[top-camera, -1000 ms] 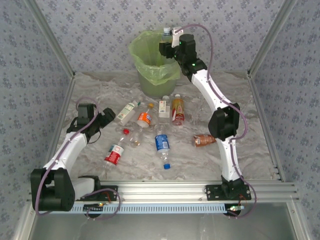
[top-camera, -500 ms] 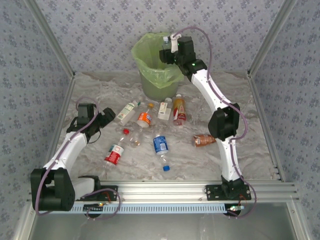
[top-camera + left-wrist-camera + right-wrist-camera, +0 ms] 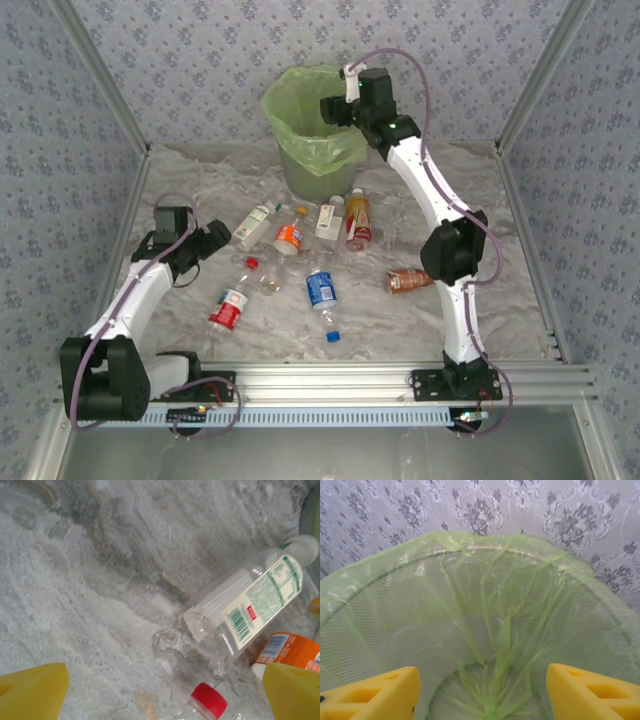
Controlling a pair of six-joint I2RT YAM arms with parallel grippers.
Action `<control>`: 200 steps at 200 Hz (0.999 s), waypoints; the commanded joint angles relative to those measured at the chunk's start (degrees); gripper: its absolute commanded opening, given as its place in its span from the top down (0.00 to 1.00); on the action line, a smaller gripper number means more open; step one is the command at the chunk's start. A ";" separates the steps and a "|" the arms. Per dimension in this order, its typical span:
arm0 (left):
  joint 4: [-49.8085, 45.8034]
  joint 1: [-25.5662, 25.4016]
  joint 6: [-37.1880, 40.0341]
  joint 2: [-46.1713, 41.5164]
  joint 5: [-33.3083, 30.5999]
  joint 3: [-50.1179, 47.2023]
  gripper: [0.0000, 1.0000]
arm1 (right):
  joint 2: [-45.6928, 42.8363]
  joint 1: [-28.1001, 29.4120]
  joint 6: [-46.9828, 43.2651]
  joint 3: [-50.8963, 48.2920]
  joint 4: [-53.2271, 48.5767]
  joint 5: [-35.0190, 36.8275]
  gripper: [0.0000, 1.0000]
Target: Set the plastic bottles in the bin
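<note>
The bin [image 3: 315, 125], lined with a light-green bag, stands at the back of the table. My right gripper [image 3: 335, 108] hangs over its right rim, open; its yellow fingers [image 3: 370, 692] frame the bag's inside [image 3: 485, 630] with nothing between them. Several bottles lie mid-table: green-labelled [image 3: 255, 222], orange [image 3: 289, 236], white [image 3: 327, 218], red-orange [image 3: 357, 220], blue [image 3: 322, 290], red-labelled [image 3: 230, 308] with a red cap, a crushed clear one and brown [image 3: 408, 280]. My left gripper [image 3: 215, 238] is open and low, just left of the green-labelled bottle [image 3: 250, 605] and the red cap [image 3: 207, 700].
The table top is marbled grey, enclosed by patterned walls and aluminium frame posts [image 3: 525, 90]. An aluminium rail [image 3: 330, 380] carries both arm bases at the near edge. The orange bottle [image 3: 290, 647] lies close to my left gripper's right finger.
A small bottle with a blue cap at my right gripper above the bin is gone from view. The bin shifted slightly right. The left arm barely moved.
</note>
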 commanded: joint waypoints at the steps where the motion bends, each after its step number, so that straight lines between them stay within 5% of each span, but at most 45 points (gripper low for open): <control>1: -6.62 0.28 1.90 -2.02 1.32 1.66 0.01 | -6.03 0.79 -2.17 -0.84 -2.43 0.08 0.29; 58: -14.51 -1.64 1.06 -7.93 3.10 -1.71 0.01 | -24.02 0.94 -1.77 -23.07 5.20 0.00 0.24; 107: -14.51 -9.42 -2.64 -11.35 0.52 -5.50 0.01 | -38.29 1.06 1.43 -42.38 9.73 2.31 0.16; 146: -20.95 -13.71 -6.57 -12.89 -6.14 -7.04 0.01 | -45.30 1.20 4.00 -52.94 9.40 7.82 0.08; 200: -16.83 -17.93 -5.48 -14.77 -0.04 -12.39 0.01 | -48.28 1.18 8.49 -60.41 10.75 14.29 0.01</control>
